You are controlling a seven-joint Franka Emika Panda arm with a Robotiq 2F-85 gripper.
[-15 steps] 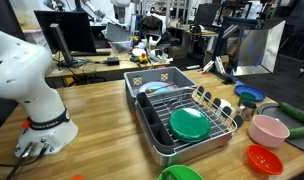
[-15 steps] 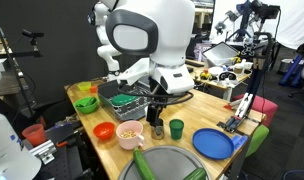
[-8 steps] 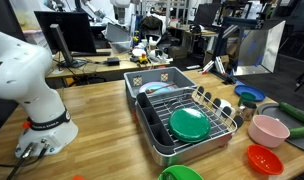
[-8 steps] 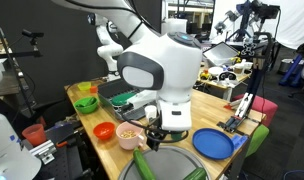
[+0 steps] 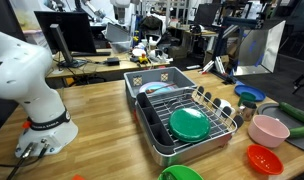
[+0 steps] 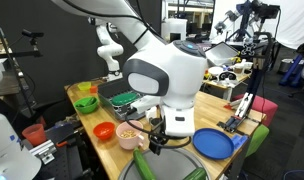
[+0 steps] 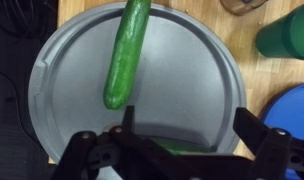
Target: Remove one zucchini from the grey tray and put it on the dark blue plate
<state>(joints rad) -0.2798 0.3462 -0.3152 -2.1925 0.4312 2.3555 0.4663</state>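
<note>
Pincer spread wide here, fingers well apart and nothing between them, hanging right over the tray in the wrist view. There's the zucchini: long, smooth, glossy green, a rounded blunt tip at its near end, lying on the tray's left half and slanting away until its far end reaches the rim. A second zucchini shows only as a green sliver, mostly hidden behind the pincer's body. The plate, deep blue, sits just right of the tray on the wooden tabletop, and a green cup stands beyond it. In an exterior view, the pincer points down above the tray, with the plate alongside.
</note>
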